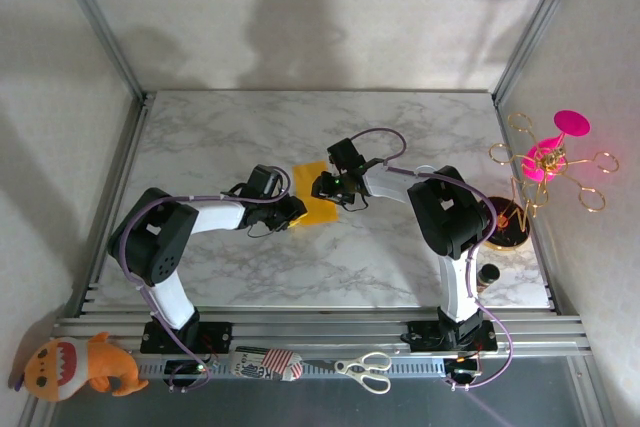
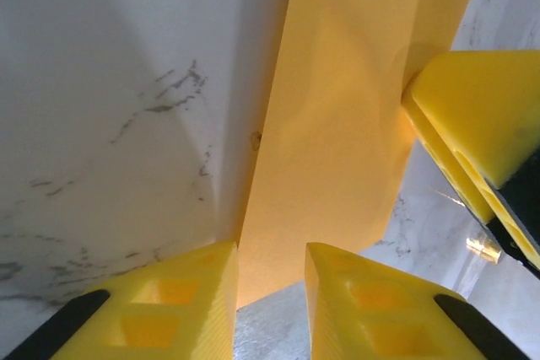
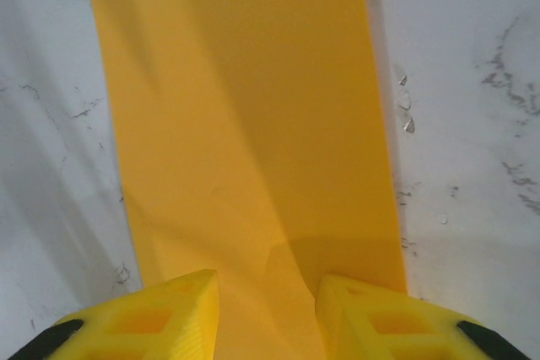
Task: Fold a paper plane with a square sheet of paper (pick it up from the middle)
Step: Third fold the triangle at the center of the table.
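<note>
On my left wrist feed, the left gripper [image 2: 272,252] has its yellow fingers [image 2: 190,305] a narrow gap apart. The near end of the sheet of paper [image 2: 337,124] reaches into that gap. I can't tell whether they are clamping it. One yellow finger of the right gripper [image 3: 267,280] shows at the right edge of this feed, just beside the sheet's far side.

On the right wrist feed, the right fingers [image 3: 371,318] are also slightly apart, tips down on the sheet. The paper lies flat between them.

The sheet is plain orange-yellow and reads as a long strip from both wrists. From above it lies near the middle of the table [image 1: 400,137], between the two grippers, which meet it from opposite sides.

The table is white marble with grey veins, inside an aluminium frame [image 1: 100,22] with pale walls and soft shadows behind it. At the right edge are a gold wire stand with a pink disc [image 1: 550,159] and a round wooden base [image 1: 508,232]. Along the near rail lie an orange plush toy [image 1: 75,367], scissors [image 1: 366,371] and a small striped thing [image 1: 268,363] that is too small for me to make out.
</note>
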